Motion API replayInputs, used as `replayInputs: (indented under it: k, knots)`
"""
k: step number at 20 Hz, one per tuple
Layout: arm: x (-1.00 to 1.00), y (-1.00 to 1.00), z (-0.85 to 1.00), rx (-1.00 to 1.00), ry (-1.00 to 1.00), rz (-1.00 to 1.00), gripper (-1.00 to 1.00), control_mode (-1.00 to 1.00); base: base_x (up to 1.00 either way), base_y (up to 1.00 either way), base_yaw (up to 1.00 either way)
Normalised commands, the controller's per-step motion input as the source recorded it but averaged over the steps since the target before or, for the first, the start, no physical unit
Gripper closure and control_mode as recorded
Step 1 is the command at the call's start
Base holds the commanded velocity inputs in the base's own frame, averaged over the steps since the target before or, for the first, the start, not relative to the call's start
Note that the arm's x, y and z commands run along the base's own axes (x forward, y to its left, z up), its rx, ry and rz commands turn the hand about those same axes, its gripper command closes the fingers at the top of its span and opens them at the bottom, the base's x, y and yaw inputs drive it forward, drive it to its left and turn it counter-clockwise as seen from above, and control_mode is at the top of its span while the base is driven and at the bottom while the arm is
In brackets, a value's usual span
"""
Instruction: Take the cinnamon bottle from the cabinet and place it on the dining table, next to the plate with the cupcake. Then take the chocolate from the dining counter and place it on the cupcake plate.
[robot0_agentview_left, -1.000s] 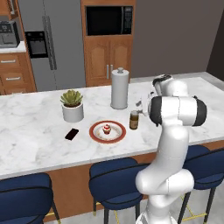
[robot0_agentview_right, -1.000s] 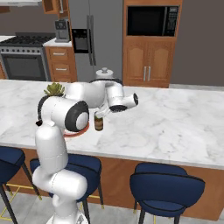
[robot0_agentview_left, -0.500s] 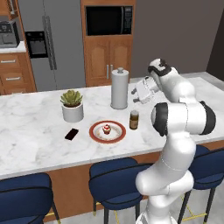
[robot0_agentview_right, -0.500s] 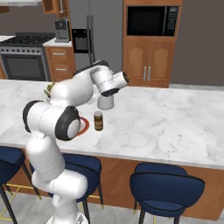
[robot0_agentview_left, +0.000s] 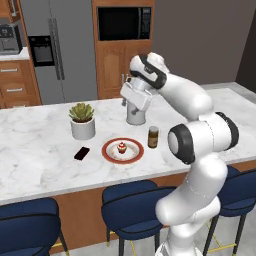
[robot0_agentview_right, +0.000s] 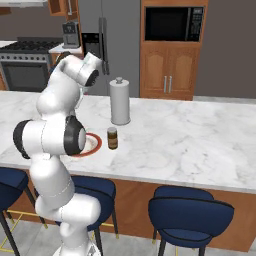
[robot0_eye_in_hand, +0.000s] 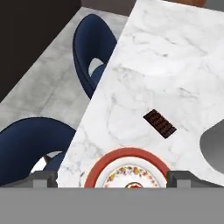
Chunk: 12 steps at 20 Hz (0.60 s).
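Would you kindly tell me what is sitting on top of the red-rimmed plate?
A small red-topped cupcake sits at the centre of the plate; whatever lies beneath the cupcake is covered.

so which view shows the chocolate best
The hand view: the chocolate lies unobstructed on the dining table, its ridged segments visible, just beyond the plate. The left base view shows it as a small dark bar between plant pot and plate.

Around the chocolate (robot0_agentview_left: 82, 153) the dining table (robot0_agentview_left: 35, 165) lay bare on the stool side, so I could come down from above. The potted plant (robot0_agentview_left: 82, 120) stood close behind it, and the plate (robot0_agentview_left: 123, 150) just beside. The cinnamon bottle (robot0_agentview_left: 153, 136) and a tall grey canister (robot0_agentview_right: 120, 102) blocked the far side of the plate.
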Motion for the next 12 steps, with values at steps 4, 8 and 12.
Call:
replayInputs:
  k: [4,8,12]
  knots:
    - [-0.34,1.0,-0.09,-0.31,0.0,0.63,-1.0,-1.0,0.0,0.0,0.0]
    - [-0.33,1.0,-0.63,-0.29,-0.07,0.46,-1.0,-1.0,0.0,0.0,0.0]
    - [0.0,0.9,-0.82,-0.19,-0.04,0.19,-1.0,-1.0,0.0,0.0,0.0]
